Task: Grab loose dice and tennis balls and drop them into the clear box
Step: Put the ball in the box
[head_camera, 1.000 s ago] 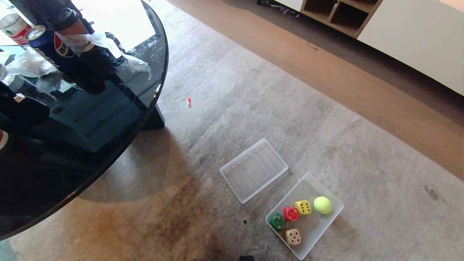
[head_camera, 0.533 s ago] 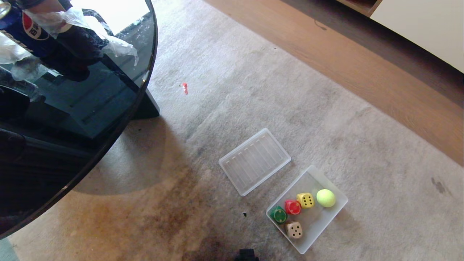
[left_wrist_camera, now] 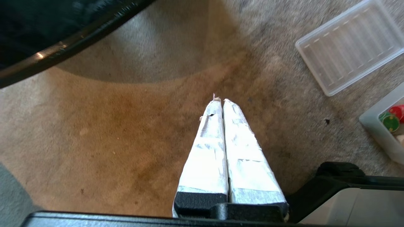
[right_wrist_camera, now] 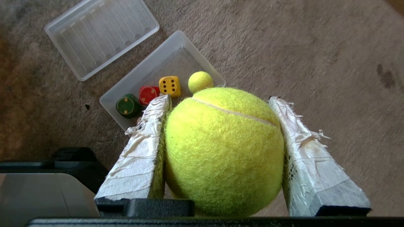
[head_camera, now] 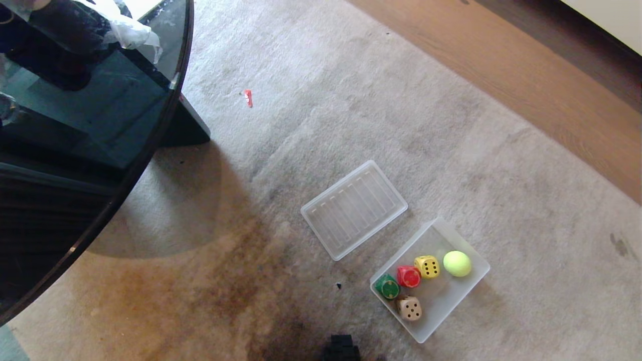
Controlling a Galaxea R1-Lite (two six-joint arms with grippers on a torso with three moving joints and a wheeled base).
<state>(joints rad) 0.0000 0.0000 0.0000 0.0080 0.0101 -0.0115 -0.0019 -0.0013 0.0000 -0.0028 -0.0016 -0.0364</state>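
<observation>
The clear box [head_camera: 462, 244] lies on the carpet with a green die [head_camera: 387, 287], a red die [head_camera: 408, 276], a yellow die [head_camera: 427, 266], a beige die [head_camera: 410, 308] and one tennis ball [head_camera: 457, 263] inside. Neither gripper shows in the head view. In the right wrist view my right gripper [right_wrist_camera: 220, 98] is shut on a second tennis ball [right_wrist_camera: 224, 148], high above the carpet with the box [right_wrist_camera: 151, 67] beyond its fingertips. My left gripper [left_wrist_camera: 221, 100] is shut and empty over the stained carpet.
The flat ribbed lid [head_camera: 353, 208] lies just left of the box. A round black glass table [head_camera: 75, 150] fills the left side. A small red scrap [head_camera: 248, 98] lies on the carpet farther off. Wooden floor [head_camera: 501, 65] borders the carpet at the far right.
The whole head view has shifted, so the camera has moved. The box, its contents and the lid lie as before.
</observation>
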